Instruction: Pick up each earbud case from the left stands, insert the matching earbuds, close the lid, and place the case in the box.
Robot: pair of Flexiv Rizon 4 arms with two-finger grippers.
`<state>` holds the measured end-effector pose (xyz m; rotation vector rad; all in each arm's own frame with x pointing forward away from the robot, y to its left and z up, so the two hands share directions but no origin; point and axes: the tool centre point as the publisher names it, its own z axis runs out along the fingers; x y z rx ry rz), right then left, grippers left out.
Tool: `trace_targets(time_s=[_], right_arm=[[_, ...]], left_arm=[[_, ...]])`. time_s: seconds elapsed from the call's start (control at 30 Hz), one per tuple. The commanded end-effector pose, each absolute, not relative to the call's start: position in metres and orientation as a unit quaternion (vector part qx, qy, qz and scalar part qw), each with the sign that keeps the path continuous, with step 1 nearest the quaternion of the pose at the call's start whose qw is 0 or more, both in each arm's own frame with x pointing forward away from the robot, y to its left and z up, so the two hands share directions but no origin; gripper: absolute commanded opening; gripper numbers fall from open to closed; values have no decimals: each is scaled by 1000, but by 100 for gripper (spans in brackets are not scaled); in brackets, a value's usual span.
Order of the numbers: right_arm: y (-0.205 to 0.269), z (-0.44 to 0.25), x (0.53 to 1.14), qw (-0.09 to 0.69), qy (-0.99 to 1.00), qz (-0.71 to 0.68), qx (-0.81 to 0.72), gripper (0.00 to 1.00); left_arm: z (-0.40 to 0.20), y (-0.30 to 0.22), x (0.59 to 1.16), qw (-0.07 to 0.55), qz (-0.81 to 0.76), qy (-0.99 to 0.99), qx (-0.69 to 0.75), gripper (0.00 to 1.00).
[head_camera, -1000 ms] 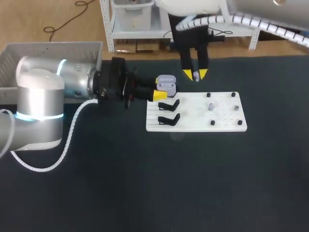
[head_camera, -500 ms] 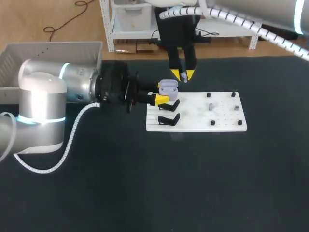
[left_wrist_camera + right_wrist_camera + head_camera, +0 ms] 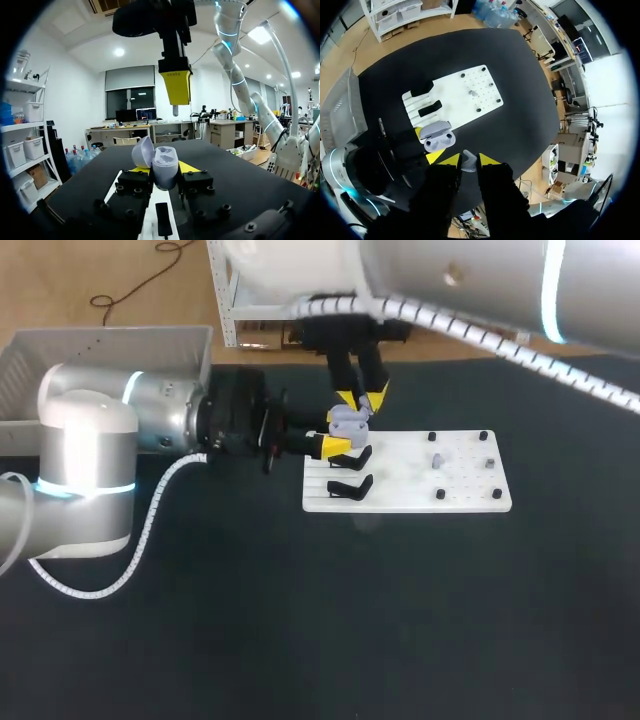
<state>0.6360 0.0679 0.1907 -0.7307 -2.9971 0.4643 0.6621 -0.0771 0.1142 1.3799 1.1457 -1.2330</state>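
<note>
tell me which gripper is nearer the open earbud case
Left. The left gripper is shut on the earbud case, a finger on either side of it. The right gripper hangs just above the case, apart from it, holding an earbud.

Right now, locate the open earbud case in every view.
Head view: earbud case by the white board's far-left corner, in the left gripper.
Left wrist view: between its own fingers, lid open.
Right wrist view: just ahead of its own fingertips.
Shared landmark: the right gripper, holding an earbud, over the case.
</note>
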Motion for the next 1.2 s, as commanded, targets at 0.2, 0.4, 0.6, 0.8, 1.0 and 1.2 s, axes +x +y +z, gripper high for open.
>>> trace_targets(time_s=[0.2,0.4,0.6,0.8,1.0,1.2], right_arm=[[71,178,632,-13,-956,149,-252,0],[77,174,636,-11,-957,148,-248,0],[81,171,643,-4,-957,155,-245,0],[82,167,648,3,-956,160,-245,0],[80,165,651,9,-956,162,-246,0],[79,160,653,16,-955,163,-247,0]], left_arm=[[114,-77,660,467,-500,467,561,0],[114,-77,660,467,-500,467,561,0],[114,-77,660,467,-500,467,561,0],[114,-77,660,467,-500,467,561,0],[114,-77,660,467,-500,467,561,0],[114,-77,660,467,-500,467,561,0]])
